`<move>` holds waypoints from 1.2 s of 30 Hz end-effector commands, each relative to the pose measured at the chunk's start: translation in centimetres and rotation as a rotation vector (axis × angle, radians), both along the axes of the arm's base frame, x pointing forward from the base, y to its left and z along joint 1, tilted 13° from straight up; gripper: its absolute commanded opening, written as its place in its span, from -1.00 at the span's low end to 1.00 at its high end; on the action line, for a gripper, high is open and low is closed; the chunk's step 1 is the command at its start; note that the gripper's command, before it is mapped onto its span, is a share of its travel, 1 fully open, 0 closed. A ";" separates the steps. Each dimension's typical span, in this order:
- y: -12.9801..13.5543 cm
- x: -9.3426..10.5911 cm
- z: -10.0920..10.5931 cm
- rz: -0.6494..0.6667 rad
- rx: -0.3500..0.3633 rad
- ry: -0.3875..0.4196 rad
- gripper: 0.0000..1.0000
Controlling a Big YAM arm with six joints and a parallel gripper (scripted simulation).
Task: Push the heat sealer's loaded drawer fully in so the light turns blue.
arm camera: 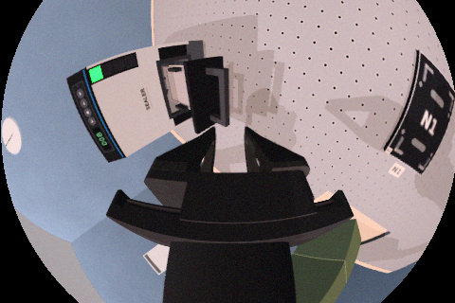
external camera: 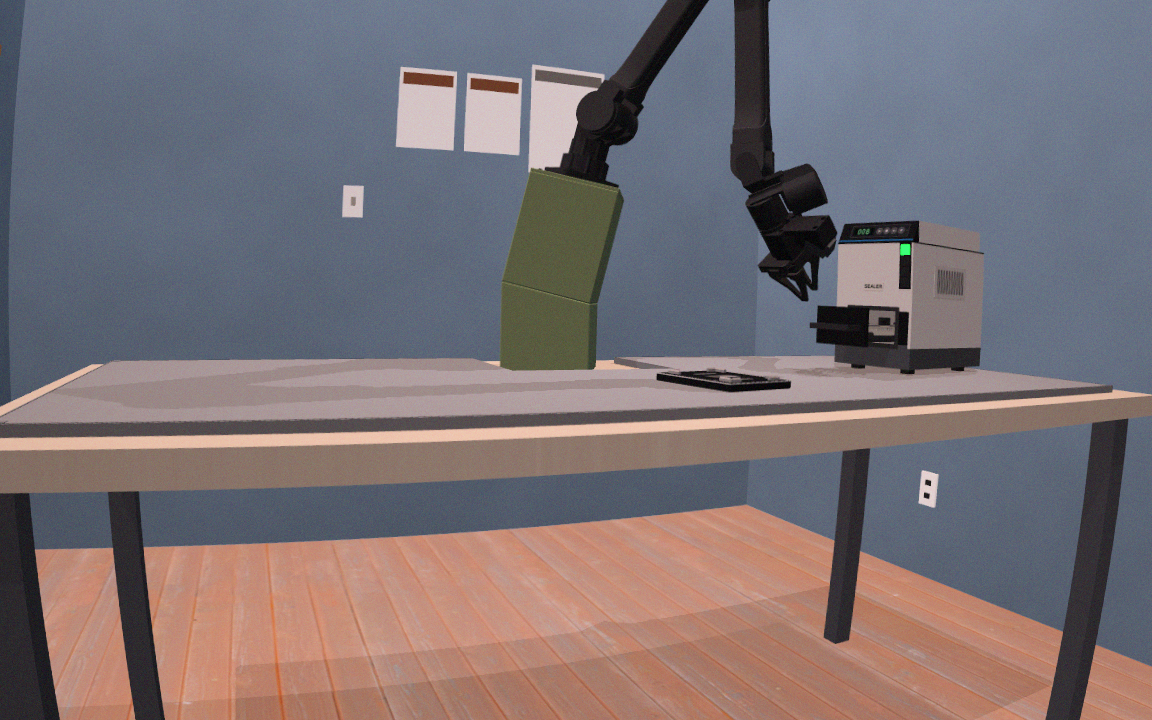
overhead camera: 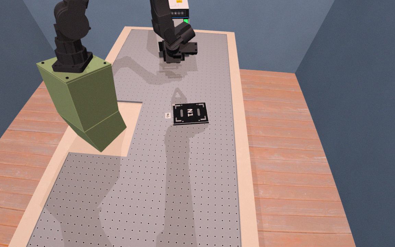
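Note:
The white heat sealer (external camera: pixel 929 295) (overhead camera: pixel 179 9) (arm camera: pixel 136 101) stands at the far end of the table. Its light (external camera: pixel 904 249) (overhead camera: pixel 186 21) (arm camera: pixel 97 74) is green. Its black drawer (external camera: pixel 849 325) (arm camera: pixel 203 89) sticks out of the front towards the arm. I see a pale load in the drawer in the wrist view, but I cannot make out the sheet or the frame. My gripper (external camera: pixel 799 288) (arm camera: pixel 229 132) hangs tilted a little above and in front of the drawer's outer end, not touching it. Its fingers stand partly apart with nothing between them.
A black nest plate marked N1 (overhead camera: pixel 190 113) (external camera: pixel 725 383) (arm camera: pixel 425 116) lies flat mid-table, nearer the arm's base than the sealer. The arm's green pedestal (overhead camera: pixel 82 98) (external camera: pixel 558 268) (arm camera: pixel 322 265) stands at the table's left side. The sealer sits close to the table's far edge.

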State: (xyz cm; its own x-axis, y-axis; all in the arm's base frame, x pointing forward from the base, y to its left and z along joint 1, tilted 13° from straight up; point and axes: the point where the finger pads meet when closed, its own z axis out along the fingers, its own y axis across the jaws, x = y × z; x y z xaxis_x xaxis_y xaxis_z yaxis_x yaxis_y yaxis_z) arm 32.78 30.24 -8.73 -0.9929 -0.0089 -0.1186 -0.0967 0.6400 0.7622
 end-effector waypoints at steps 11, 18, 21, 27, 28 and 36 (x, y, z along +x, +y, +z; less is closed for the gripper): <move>-0.3 0.3 -0.9 0.017 0.183 -0.020 -0.40; -0.5 0.5 -0.6 0.016 0.180 -0.028 -0.40; 0.0 0.4 -0.5 0.023 0.187 -0.030 -0.40; 0.3 0.3 -1.4 0.020 0.180 -0.020 -0.40; 0.4 0.3 -1.4 0.020 0.179 -0.019 -0.40; 0.8 0.3 -1.6 0.020 0.180 -0.020 -0.40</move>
